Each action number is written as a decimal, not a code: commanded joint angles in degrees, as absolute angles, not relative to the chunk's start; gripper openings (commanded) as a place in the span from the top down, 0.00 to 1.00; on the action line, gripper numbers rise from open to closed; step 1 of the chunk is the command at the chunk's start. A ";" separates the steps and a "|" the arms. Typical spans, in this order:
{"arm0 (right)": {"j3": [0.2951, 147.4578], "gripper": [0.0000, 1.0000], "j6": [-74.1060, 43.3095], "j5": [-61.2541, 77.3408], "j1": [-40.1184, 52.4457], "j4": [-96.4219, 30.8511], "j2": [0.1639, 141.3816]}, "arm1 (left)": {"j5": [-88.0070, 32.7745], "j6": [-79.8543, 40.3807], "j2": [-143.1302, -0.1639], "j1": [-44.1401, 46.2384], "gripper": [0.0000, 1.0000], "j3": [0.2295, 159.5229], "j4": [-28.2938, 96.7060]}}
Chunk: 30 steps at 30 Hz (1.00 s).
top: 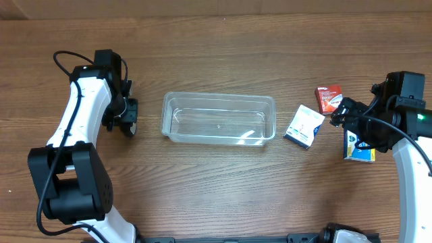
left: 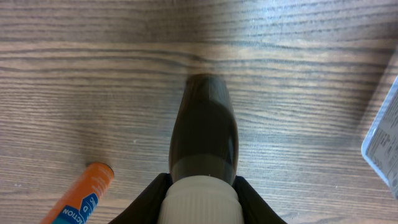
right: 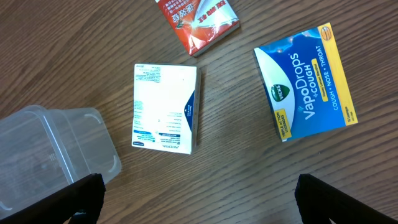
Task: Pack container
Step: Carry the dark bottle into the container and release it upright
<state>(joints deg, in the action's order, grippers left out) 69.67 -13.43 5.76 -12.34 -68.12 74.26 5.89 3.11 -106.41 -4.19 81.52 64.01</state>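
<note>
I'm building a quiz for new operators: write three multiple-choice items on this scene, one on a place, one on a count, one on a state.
1. The dark bottle is: A in the container; B between the fingers of the left gripper; C beside a box.
2. How many boxes show? A one; B three; C five.
3. The container is: A empty; B half full; C lidded.
Key: 1 B, the fingers flank its white cap; 2 B, red box, white box and VapoDrops box; 3 A, nothing lies inside its clear walls.
</note>
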 commanded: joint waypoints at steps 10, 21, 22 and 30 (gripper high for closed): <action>70.46 0.00 -13.13 6.13 -12.40 -67.77 73.76 | 3.73 -3.68 -99.53 7.64 0.96 101.58 76.62; 70.46 0.00 -13.23 6.17 -12.40 -67.81 73.76 | 0.49 -16.21 -100.33 20.97 0.96 108.05 83.40; 70.46 0.00 -13.37 6.20 -12.40 -67.79 73.76 | 0.60 -16.86 -101.12 20.88 0.96 108.05 83.57; 70.46 0.00 -13.34 6.79 -12.40 -67.79 73.76 | 0.71 -18.06 -111.85 20.56 0.96 108.05 82.43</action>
<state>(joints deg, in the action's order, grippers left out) 69.67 -13.47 6.22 -12.34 -68.14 74.26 0.67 -16.64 -107.98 20.86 107.02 82.74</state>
